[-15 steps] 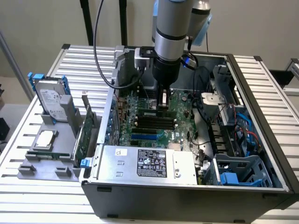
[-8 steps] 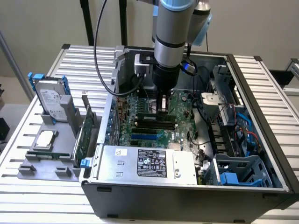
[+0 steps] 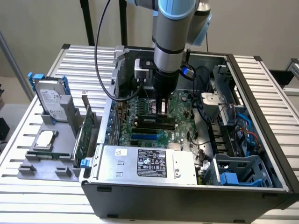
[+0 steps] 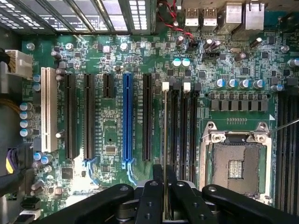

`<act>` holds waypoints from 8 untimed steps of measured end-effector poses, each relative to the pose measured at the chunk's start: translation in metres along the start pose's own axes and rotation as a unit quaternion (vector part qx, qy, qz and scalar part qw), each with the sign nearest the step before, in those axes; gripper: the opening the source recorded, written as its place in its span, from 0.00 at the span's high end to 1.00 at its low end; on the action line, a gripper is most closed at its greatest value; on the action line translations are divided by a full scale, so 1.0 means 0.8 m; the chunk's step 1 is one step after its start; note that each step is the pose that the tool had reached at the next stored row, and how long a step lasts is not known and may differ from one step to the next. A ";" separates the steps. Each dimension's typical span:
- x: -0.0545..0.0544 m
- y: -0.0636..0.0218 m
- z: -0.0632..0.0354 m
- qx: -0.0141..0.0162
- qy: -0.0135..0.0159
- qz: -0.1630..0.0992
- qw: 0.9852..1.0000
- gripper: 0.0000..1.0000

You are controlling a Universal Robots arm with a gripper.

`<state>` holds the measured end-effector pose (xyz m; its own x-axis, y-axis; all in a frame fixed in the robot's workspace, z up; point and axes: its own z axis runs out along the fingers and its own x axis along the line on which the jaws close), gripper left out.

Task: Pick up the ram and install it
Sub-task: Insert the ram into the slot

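The ram [image 4: 165, 135] appears edge-on as a thin upright strip, with my gripper [image 4: 165, 176] shut on it between the two black fingers [image 4: 152, 196]. The stick lines up along a black memory slot [image 4: 174, 126] with a white latch [image 4: 165, 86] at its far end; I cannot tell whether it is touching the slot. In the exterior view my gripper [image 3: 163, 110] reaches down inside the open computer case [image 3: 261, 116], just above the green motherboard [image 3: 180, 105] and the memory slots [image 3: 154, 122].
An empty processor socket [image 4: 236, 163] lies beside the memory slots, and a blue slot [image 4: 127, 121] and a white slot [image 4: 46, 109] lie on the other side. On the exterior view's left, a grey fixture [image 3: 28, 170] holds a hard drive [image 3: 51, 102], a silver processor [image 3: 44, 139] and an upright green card [image 3: 84, 135]. The power supply [image 3: 149, 163] sits at the case's front.
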<state>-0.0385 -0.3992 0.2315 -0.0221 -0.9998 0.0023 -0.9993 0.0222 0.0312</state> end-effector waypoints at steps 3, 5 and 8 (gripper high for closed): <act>0.000 0.000 0.002 0.000 -0.001 0.000 1.000 1.00; 0.000 0.000 0.002 0.000 -0.001 0.000 1.000 1.00; 0.000 0.000 0.002 0.001 -0.002 -0.002 1.000 1.00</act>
<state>-0.0384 -0.3992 0.2296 -0.0180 -0.9998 -0.0009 -0.9994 0.0180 0.0288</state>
